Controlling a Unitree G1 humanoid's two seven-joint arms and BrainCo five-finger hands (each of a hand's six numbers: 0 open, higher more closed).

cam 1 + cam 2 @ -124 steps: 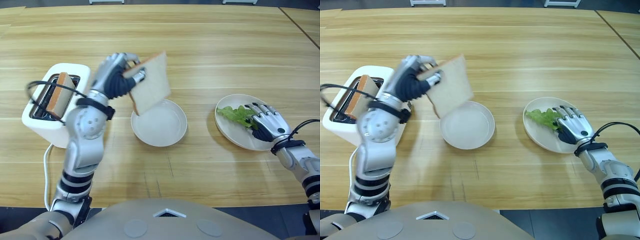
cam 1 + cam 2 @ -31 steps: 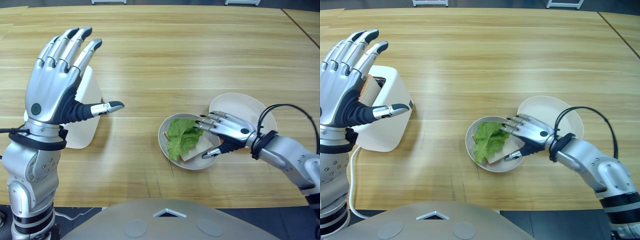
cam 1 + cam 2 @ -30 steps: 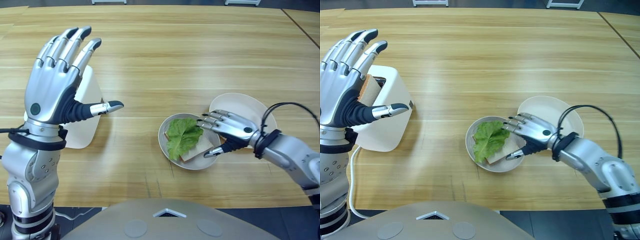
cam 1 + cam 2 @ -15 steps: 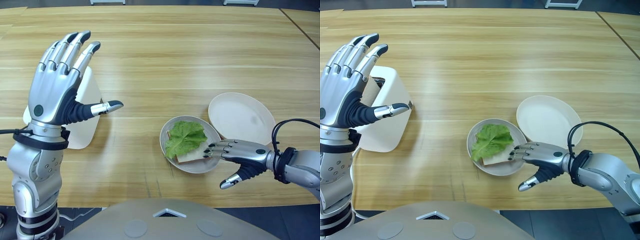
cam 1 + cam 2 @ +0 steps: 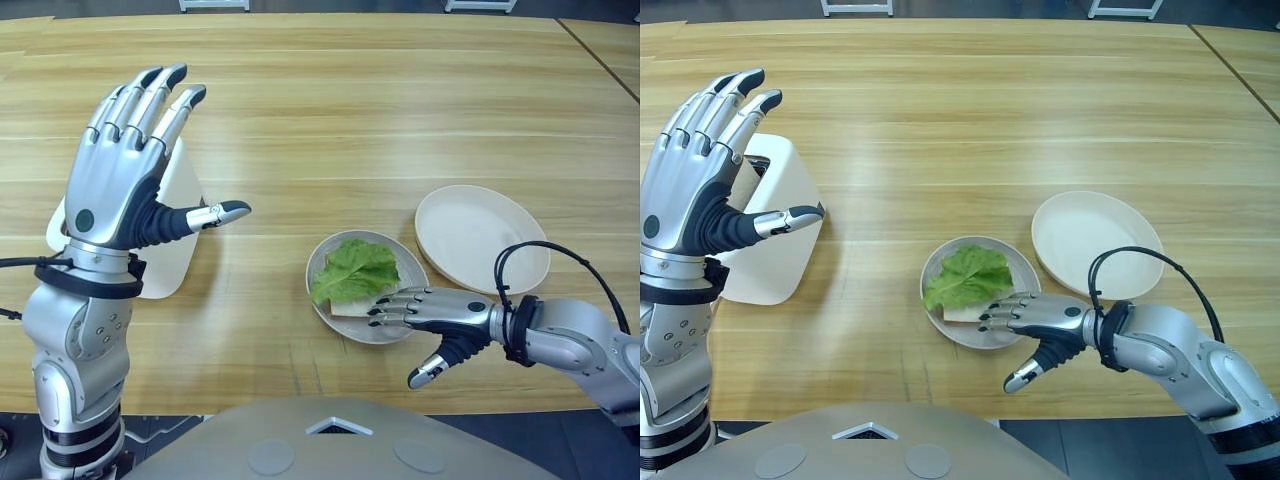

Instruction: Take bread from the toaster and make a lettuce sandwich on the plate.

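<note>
Two hands, both holding nothing. The right hand (image 5: 452, 312) lies low and flat, fingers (image 5: 400, 306) stretched out straight and thumb splayed toward the robot. Its fingertips sit over the inner part of the plate (image 5: 414, 272); whether they touch anything there cannot be told.

Contents of that plate: one slice of bread (image 5: 348, 307) lying flat, with a lettuce (image 5: 354, 270) leaf on top covering most of it. The bread's near edge shows just beyond the fingertips.

A second plate (image 5: 482, 238) stands farther out from the right hand and to its right, just beside the first.

The left hand (image 5: 112, 188) is raised well to the left, palm away, fingers spread straight and thumb pointing right. The toaster (image 5: 170, 255) stands right behind it, slots mostly hidden. All rest on the table (image 5: 350, 100).
</note>
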